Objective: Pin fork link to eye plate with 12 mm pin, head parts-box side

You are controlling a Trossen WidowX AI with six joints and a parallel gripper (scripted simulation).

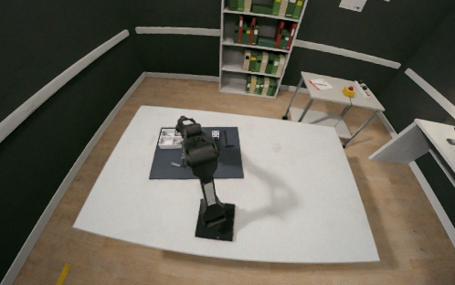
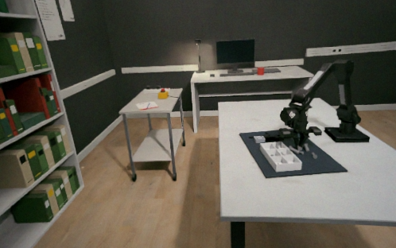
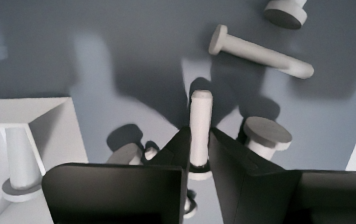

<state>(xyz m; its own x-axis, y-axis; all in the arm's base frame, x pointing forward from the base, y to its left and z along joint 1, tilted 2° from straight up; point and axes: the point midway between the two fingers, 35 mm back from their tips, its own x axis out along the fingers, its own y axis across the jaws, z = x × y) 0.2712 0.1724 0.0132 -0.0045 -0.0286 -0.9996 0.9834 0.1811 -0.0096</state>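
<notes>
My gripper (image 3: 198, 133) (image 2: 297, 145) is shut on a white headed pin (image 3: 200, 117), gripping its shank near the head, low over the dark mat (image 3: 125, 45) (image 1: 228, 165) (image 2: 326, 163) beside the white parts box (image 3: 47, 125) (image 1: 166, 139) (image 2: 280, 156). In the top view the arm (image 1: 199, 153) hides the fingers. A small white block (image 1: 216, 134) (image 2: 259, 139) and a dark link (image 1: 227, 140) (image 2: 274, 135) lie at the mat's far side, apart from the gripper; I cannot tell fork from eye plate.
A longer pin (image 3: 260, 52) lies flat on the mat ahead of the fingers. Two short pins (image 3: 267, 134) (image 3: 285, 12) stand on the mat to the right, and another pin (image 3: 20, 160) stands in the box. The arm's base (image 1: 216, 221) sits at the table's front.
</notes>
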